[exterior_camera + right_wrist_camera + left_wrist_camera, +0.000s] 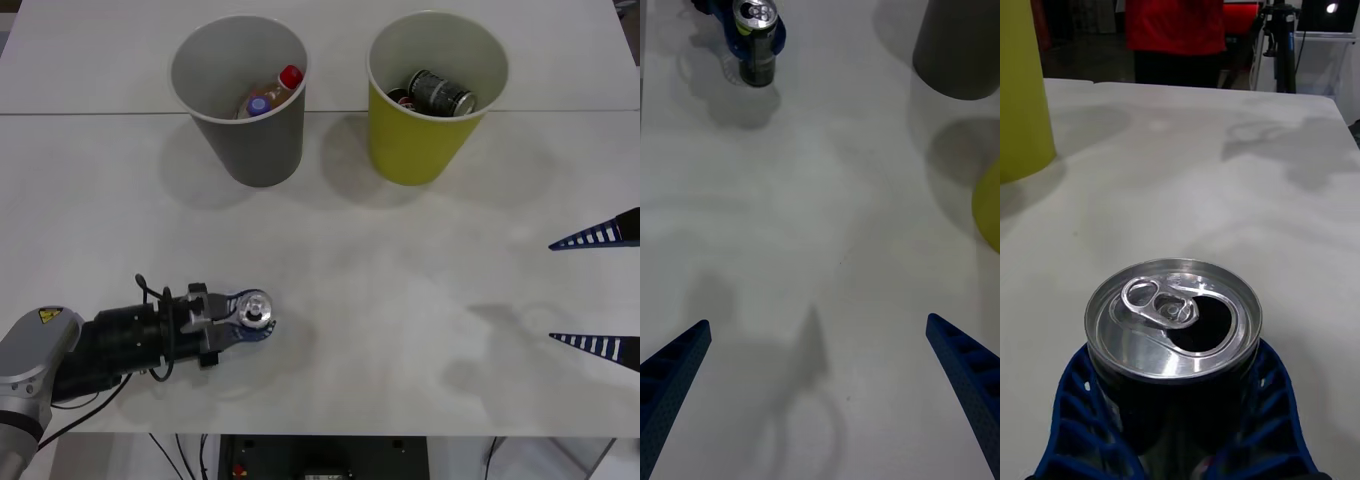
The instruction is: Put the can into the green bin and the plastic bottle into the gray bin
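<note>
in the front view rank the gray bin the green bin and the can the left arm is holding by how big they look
1. The gray bin and the green bin look alike in size, so no ranking between them.
2. The can, gripped by the left end effector, looks far smaller, though it sits nearer the camera.

We see our right gripper (820, 397) with its two blue ribbed fingers (674, 375) spread wide over the pale white table (827, 225). Far across it, the small dark drink can with a shiny silver top (757, 45) stands upright, clasped by the left gripper (752, 37) (blue fingers hug both sides). The large gray cup-shaped bin (959, 45) and the edge of the yellow-green bin (989, 202) stand well apart from the can.
</note>
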`<state>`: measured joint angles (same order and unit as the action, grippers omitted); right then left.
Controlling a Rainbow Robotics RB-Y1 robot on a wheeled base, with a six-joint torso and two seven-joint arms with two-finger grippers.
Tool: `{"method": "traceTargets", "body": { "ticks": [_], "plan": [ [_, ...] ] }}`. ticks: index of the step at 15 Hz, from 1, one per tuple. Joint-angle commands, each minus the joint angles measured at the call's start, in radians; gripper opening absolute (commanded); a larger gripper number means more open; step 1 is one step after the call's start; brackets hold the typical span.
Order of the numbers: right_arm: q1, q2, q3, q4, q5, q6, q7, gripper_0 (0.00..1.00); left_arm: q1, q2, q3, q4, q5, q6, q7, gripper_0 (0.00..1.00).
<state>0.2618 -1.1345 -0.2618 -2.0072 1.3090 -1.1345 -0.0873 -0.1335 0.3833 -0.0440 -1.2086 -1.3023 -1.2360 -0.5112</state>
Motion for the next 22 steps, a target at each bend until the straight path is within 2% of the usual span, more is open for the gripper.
{"method": "traceTargets", "body": {
  "ticks": [1, 4, 7, 9, 11, 16, 20, 22],
  "plan": [
    [0.000, 0.000, 0.000, 0.000, 0.000, 0.000, 0.000, 1.00, -0.001, 0.005, 0.001, -0.002, 0.000, 0.000, 0.010, 0.00],
    [0.000, 0.000, 0.000, 0.000, 0.000, 0.000, 0.000, 1.00, -0.014, 0.040, 0.001, -0.029, 0.008, -0.014, 0.069, 0.00],
    [0.000, 0.000, 0.000, 0.000, 0.000, 0.000, 0.000, 1.00, -0.014, 0.097, 0.007, -0.120, 0.008, -0.022, 0.227, 0.00],
    [0.000, 0.000, 0.000, 0.000, 0.000, 0.000, 0.000, 1.00, -0.014, 0.148, 0.018, -0.195, -0.003, -0.022, 0.378, 0.00],
    [0.000, 0.000, 0.000, 0.000, 0.000, 0.000, 0.000, 1.00, -0.014, 0.183, 0.039, -0.296, -0.075, -0.022, 0.514, 0.00],
    [0.000, 0.000, 0.000, 0.000, 0.000, 0.000, 0.000, 1.00, -0.014, 0.269, 0.078, -0.631, -0.279, -0.042, 0.951, 0.00],
    [0.000, 0.000, 0.000, 0.000, 0.000, 0.000, 0.000, 1.00, -0.028, 0.269, 0.105, -0.890, -0.439, -0.080, 1.295, 0.00],
    [0.000, 0.000, 0.000, 0.000, 0.000, 0.000, 0.000, 1.00, -0.103, 0.258, 0.102, -0.985, -0.508, -0.161, 1.455, 0.00]
  ]
}}
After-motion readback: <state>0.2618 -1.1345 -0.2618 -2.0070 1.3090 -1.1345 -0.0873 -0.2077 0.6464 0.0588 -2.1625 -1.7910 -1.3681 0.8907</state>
